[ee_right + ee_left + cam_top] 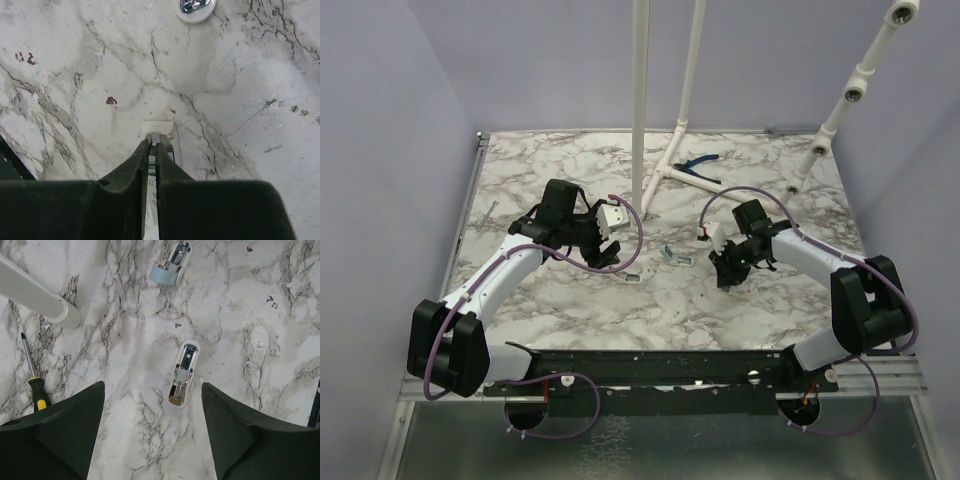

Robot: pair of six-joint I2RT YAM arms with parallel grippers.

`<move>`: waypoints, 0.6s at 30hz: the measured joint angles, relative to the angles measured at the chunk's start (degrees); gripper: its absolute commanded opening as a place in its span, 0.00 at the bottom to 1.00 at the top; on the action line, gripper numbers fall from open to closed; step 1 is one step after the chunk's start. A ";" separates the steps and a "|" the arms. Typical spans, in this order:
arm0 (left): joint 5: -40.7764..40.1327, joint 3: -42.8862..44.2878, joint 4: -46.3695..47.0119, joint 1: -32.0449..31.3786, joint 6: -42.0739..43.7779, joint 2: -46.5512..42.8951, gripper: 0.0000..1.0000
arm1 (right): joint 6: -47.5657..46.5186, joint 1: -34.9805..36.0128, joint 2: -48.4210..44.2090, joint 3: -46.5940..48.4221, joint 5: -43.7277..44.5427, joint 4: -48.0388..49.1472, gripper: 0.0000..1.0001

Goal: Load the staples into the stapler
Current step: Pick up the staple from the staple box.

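Note:
The pale blue-green stapler (672,256) lies on the marble table between my two grippers. In the left wrist view it lies at the top (171,264), opened, with metal inside. A white casing with silvery metal inner parts (182,374) lies just ahead of my left gripper (152,390), which is open and empty with its fingers either side of it. My left gripper also shows in the top view (610,252). My right gripper (152,145) is shut on a thin grey staple strip (156,138), low over a small white box (159,127). It is right of the stapler in the top view (723,272).
A white pipe stand (655,180) rises from the table's middle back; one foot of it shows in the left wrist view (37,297). A yellow-handled screwdriver (35,387) lies left of my left gripper. Blue-handled pliers (700,165) lie at the back. A white rounded end with shiny metal (195,6) lies ahead of my right gripper.

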 measured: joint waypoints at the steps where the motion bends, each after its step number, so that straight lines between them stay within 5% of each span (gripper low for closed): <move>1: 0.00 -0.02 0.00 0.00 0.00 0.00 0.79 | -0.02 0.00 -0.24 0.00 -0.11 0.09 0.09; 18: 0.00 -0.02 0.00 0.00 0.00 0.00 0.79 | -0.68 0.28 -1.14 1.90 -6.16 0.87 0.09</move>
